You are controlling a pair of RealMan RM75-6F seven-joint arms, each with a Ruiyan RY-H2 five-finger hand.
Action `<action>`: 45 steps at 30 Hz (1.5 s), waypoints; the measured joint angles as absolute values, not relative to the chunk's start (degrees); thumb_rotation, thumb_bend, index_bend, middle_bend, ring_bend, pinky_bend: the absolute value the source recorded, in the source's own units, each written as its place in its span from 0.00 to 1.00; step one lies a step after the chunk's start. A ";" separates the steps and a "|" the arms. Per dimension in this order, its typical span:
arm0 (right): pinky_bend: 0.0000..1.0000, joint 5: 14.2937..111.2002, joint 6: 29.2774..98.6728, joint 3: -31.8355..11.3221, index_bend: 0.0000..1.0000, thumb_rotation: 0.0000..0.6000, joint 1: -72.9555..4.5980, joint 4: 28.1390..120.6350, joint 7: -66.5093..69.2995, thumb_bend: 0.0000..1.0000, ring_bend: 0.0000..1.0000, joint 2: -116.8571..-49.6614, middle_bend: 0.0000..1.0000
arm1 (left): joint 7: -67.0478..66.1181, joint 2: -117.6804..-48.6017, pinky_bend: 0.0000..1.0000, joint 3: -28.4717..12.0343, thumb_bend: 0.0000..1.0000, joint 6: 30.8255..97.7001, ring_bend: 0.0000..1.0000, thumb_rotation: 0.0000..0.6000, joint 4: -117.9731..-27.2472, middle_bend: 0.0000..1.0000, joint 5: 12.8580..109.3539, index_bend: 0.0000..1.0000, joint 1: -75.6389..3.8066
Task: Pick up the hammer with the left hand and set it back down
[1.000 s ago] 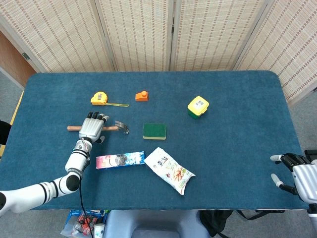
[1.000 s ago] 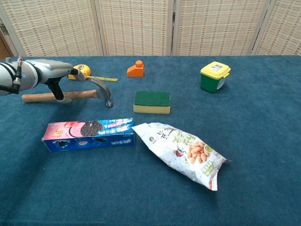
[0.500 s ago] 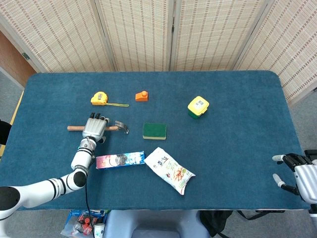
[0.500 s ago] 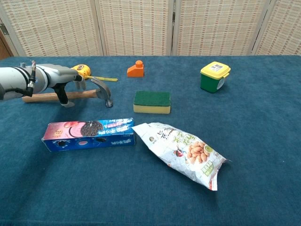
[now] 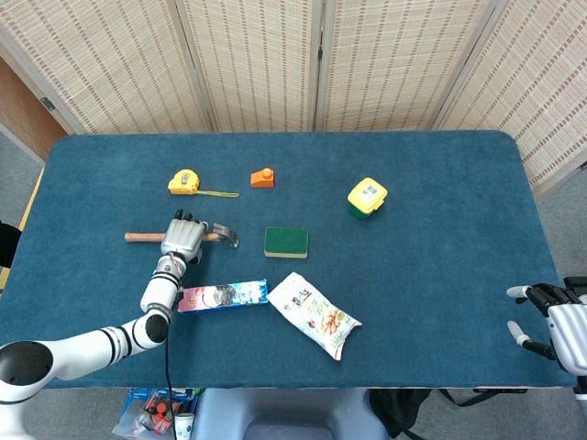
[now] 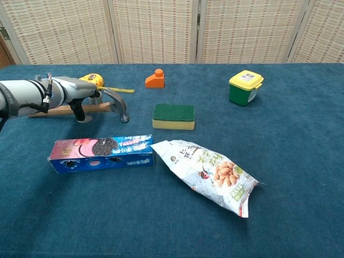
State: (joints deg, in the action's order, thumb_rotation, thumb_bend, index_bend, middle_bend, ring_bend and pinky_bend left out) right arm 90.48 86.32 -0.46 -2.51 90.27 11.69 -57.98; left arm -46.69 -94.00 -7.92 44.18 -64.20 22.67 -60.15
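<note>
From above, in the head view, the blue table [image 5: 431, 183] fills most of the frame. Left of centre lies the hammer [image 5: 220, 235], its wooden handle pointing toward the left edge and its metal head toward the middle. The left hand [image 5: 182, 239] sits over the handle just beside the head, fingers draped across it; whether they grip the handle or only rest on it cannot be told from this view. Above it, in the upper left, lies a yellow tape measure [image 5: 184, 181] with its tape pulled out a little, and to its right an orange block [image 5: 262, 178]. A green sponge [image 5: 286, 242] lies at centre. Right of centre stands a yellow-lidded green container [image 5: 367, 198], lid on, so its contents are hidden. Below the hammer lies a cookie box [image 5: 222, 296], shut, and beside it a snack bag [image 5: 313, 313], sealed. At the lower right edge the right hand [image 5: 548, 319] hangs off the table with fingers spread, holding nothing.

Lower down, in the chest view, the hammer [image 6: 116, 105] lies flat on the table [image 6: 301, 161] at upper left, and the left hand [image 6: 79, 95] covers its handle with the thumb reaching down in front of it. The container [image 6: 245, 87] stands at upper right, closed. The cookie box [image 6: 101, 152] and snack bag [image 6: 207, 175] lie in the lower half, the sponge [image 6: 173, 116] above them.
</note>
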 measured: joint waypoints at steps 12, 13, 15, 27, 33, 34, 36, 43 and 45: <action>0.28 90.20 85.75 -0.59 0.35 1.00 -2.71 90.36 11.54 0.28 0.27 -57.94 0.42 | -46.40 -94.40 0.00 -7.20 0.50 43.28 0.18 1.00 -62.76 0.36 22.24 0.33 -60.77; 0.28 90.19 85.73 -0.60 0.35 1.00 -2.71 90.38 11.52 0.28 0.27 -57.92 0.42 | -46.35 -94.46 0.00 -7.17 0.51 43.26 0.19 1.00 -62.67 0.37 22.27 0.34 -60.80; 0.28 90.20 85.79 -0.59 0.35 1.00 -2.66 90.44 11.50 0.28 0.27 -57.87 0.42 | -46.22 -94.63 0.00 -7.04 0.51 43.21 0.19 1.00 -62.35 0.39 22.44 0.35 -60.84; 0.28 89.98 86.19 -0.60 0.35 1.00 -2.24 90.83 11.33 0.27 0.27 -57.58 0.42 | -42.02 -95.28 0.02 -7.13 0.55 41.95 0.43 1.00 -59.91 0.60 27.04 0.54 -60.08; 0.28 89.99 86.57 -0.54 0.35 1.00 -1.91 91.07 11.29 0.27 0.27 -57.48 0.42 | -35.74 -95.11 0.42 -7.40 0.56 39.71 0.53 1.00 -58.00 0.70 33.79 0.63 -58.73; 0.28 90.00 86.60 -0.53 0.35 1.00 -1.87 91.14 11.31 0.27 0.27 -57.40 0.42 | -34.49 -95.07 0.49 -7.49 0.56 39.49 0.55 1.00 -57.79 0.72 35.18 0.65 -58.48; 0.28 90.03 86.70 -0.53 0.35 1.00 -1.80 91.27 11.32 0.27 0.27 -57.27 0.42 | -31.11 -94.99 0.55 -7.75 0.58 39.28 0.58 1.00 -57.33 0.76 39.01 0.68 -57.83; 0.28 90.10 86.68 -0.59 0.35 1.00 -1.79 91.79 11.03 0.26 0.27 -57.07 0.42 | -13.61 -94.47 0.81 -8.79 0.59 40.15 0.66 1.00 -55.96 0.80 53.98 0.71 -55.49; 0.28 90.13 86.59 -0.60 0.35 1.00 -1.84 91.92 10.92 0.26 0.27 -57.07 0.42 | -6.88 -94.23 0.88 -8.97 0.59 40.75 0.66 1.00 -55.52 0.81 58.56 0.71 -54.87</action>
